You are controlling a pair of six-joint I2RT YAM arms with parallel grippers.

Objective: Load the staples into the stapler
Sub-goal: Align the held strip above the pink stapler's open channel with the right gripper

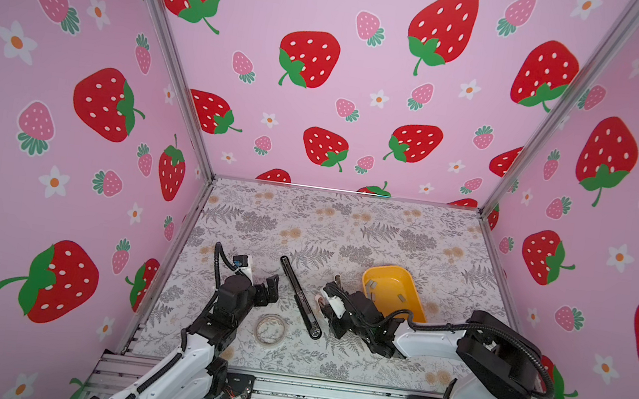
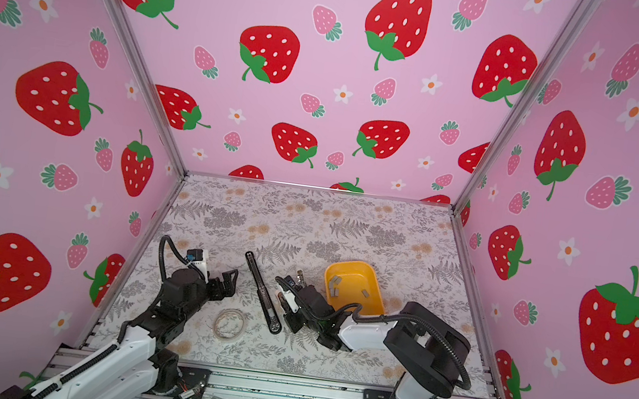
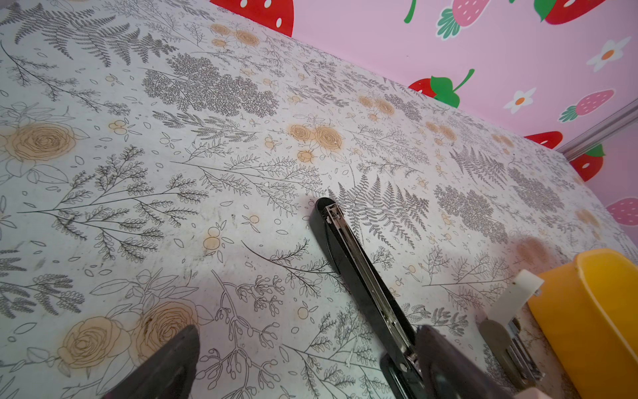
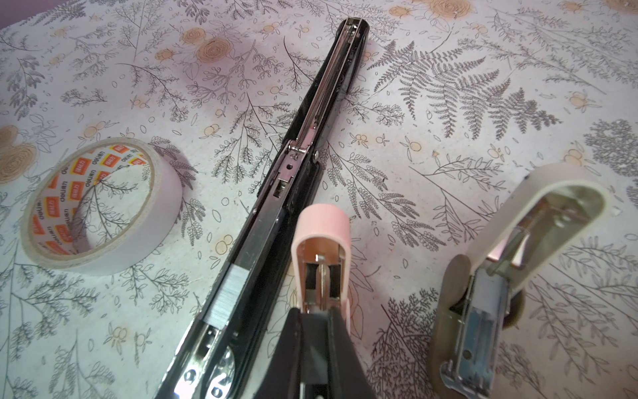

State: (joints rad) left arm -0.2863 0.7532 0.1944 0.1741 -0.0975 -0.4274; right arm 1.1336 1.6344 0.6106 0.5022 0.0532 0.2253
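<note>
Near the long black stapler (image 1: 299,302), on its left side, the left hand (image 1: 272,286) has its fingers wide apart and holds nothing. Also left of this stapler, closer to the front edge of the tabletop (image 1: 347,229), lies a roll of tape (image 1: 271,329). The black stapler itself lies opened flat, and a grey strip (image 4: 228,293) sits in its channel (visible only in the right wrist view). Just right of the black stapler, the right hand (image 4: 317,321) is clamped on a small pink stapler (image 4: 322,221) whose lid is open. Further right of the black stapler a beige stapler (image 4: 538,214) also stands open. Farthest right of it is the yellow tray (image 1: 388,268). The staples (image 2: 336,281), a few short grey strips, lie inside this tray, apart from both hands.
</note>
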